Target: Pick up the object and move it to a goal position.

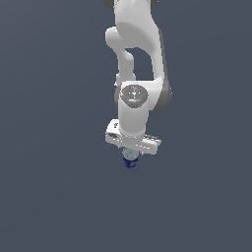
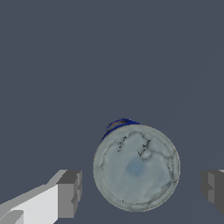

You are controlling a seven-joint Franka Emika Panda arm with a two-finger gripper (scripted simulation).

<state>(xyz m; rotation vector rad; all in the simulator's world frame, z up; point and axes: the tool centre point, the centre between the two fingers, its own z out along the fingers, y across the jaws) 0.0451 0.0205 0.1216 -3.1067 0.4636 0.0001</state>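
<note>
- While the gripper [image 2: 140,192] hangs over the can [image 2: 136,168], its two fingers stand spread wide, one on each side of the can's top, with a clear strip of bare floor between each pad and the can's rim; nothing is pinched.
- In the wrist view one finger [image 2: 70,194] shows as a grey block at the end of a pale bar, and the other finger [image 2: 213,190] is only partly in the picture at the edge.
- The can stands upright between the fingers, seen almost straight down: its flat, silvery-grey lid [image 2: 135,166] fills most of the outline, mottled with pale patches and small dark flecks.
- A thin arc of the can's dark blue side [image 2: 120,124] shows past one edge of the lid, so the camera looks at it slightly off the vertical.
- In the exterior view the can [image 1: 130,158] is partly visible just below the hand [image 1: 133,140], its pale top and blue lower part showing under the white crossbar of the hand.
- The fingertips themselves cannot be made out in the exterior view.
- Above the hand the white wrist housing [image 1: 134,96], with a grey round cap, leads into the arm [image 1: 134,34], which rises out of the top of the picture.
- The floor [image 1: 49,197] is a flat, even slate-grey surface all around the can.
</note>
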